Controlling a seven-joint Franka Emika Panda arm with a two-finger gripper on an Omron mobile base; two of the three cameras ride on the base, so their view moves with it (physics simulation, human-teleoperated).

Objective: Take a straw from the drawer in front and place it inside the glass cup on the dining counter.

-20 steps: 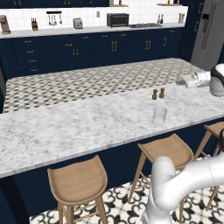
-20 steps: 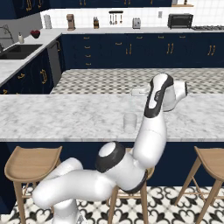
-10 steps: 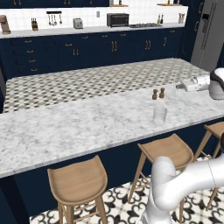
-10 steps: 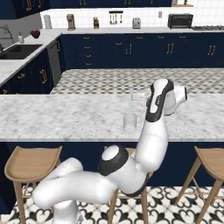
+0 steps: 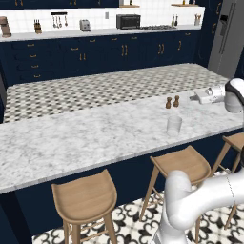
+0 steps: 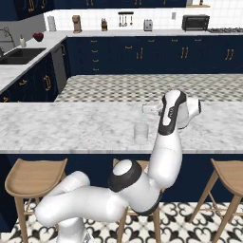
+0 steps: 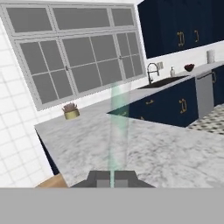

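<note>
My gripper (image 7: 112, 179) is shut on the straw (image 7: 117, 127), a thin pale stick that juts forward from between the two fingertips (image 7: 98, 178) in the hand view. In the left base view the gripper (image 5: 199, 97) hovers level over the dining counter (image 5: 95, 138), to the right of the glass cup (image 5: 174, 124) and a little beyond it. The cup stands upright near the counter's front edge. From the right base the gripper (image 6: 148, 108) sits just above and behind the glass cup (image 6: 141, 133), on the dining counter (image 6: 71, 128). The drawer is out of view.
Two small brown shakers (image 5: 172, 102) stand just behind the cup, close to the gripper. Round wooden stools (image 5: 86, 198) line the counter's near side. The wall counter with the toaster (image 5: 85, 25) and a sink (image 6: 14, 54) lies far off.
The hand with the straw has sunk slightly toward the counter and edged a little toward the cup. The cup and shakers have not moved.
</note>
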